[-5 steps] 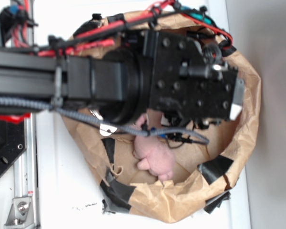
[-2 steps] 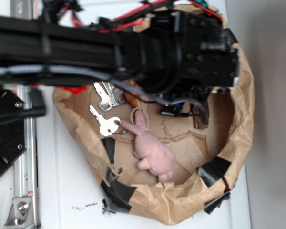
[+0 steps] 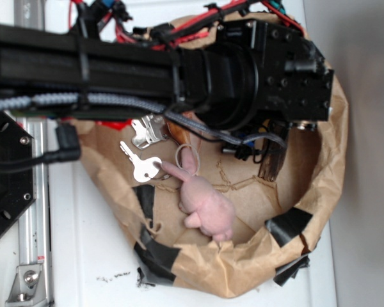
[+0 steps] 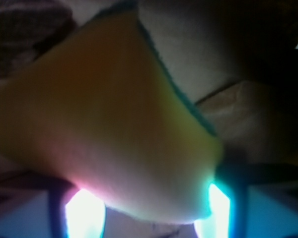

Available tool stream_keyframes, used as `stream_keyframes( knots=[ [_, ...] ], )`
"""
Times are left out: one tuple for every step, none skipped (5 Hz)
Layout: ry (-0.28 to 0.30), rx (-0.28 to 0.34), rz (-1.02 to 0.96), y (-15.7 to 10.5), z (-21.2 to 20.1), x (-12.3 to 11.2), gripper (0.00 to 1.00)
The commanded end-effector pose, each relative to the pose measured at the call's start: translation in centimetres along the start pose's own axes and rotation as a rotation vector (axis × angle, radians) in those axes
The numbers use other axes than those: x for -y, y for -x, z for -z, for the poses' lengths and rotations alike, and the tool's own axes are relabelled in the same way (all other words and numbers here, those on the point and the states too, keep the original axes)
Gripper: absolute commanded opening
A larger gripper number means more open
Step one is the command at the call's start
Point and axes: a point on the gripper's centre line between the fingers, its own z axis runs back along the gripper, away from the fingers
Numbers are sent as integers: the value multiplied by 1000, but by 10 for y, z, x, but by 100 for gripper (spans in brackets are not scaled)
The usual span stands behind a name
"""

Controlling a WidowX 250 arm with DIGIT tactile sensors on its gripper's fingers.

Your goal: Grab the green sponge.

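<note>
Exterior view: a black robot arm [image 3: 115,64] reaches from the left across a crumpled brown paper bag [image 3: 243,275] that lies open on a white table [image 3: 83,256]. Its gripper [image 3: 270,163] hangs inside the bag near the right wall, mostly hidden under the wrist block, so from this angle I cannot tell how the jaws stand. The green sponge is not visible in this view; the arm covers it. On the bag floor lie one pink plush toy [image 3: 208,208], near the lower edge, and a bunch of keys [image 3: 144,144] toward the left wall; at least two keys show.

Wrist view: one green sponge [image 4: 119,129] fills most of the picture, very close and blurred. Its yellow foam faces the camera and its thin dark-green layer runs along the upper right edge. The long axis slants from upper left to lower right. Two glowing fingertips [image 4: 84,213] show at the bottom, one on each side of the sponge's lower end. The sponge sits directly between them, and the jaws appear to be gripping it, though the blur hides actual contact.
</note>
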Motion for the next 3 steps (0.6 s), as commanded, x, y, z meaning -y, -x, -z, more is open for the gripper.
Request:
stream_keyframes(
  knots=[
    [92, 181, 28, 24, -113, -1, 0],
    [97, 182, 32, 31, -124, 10, 0],
    [85, 193, 81, 34, -118, 12, 0]
  ],
)
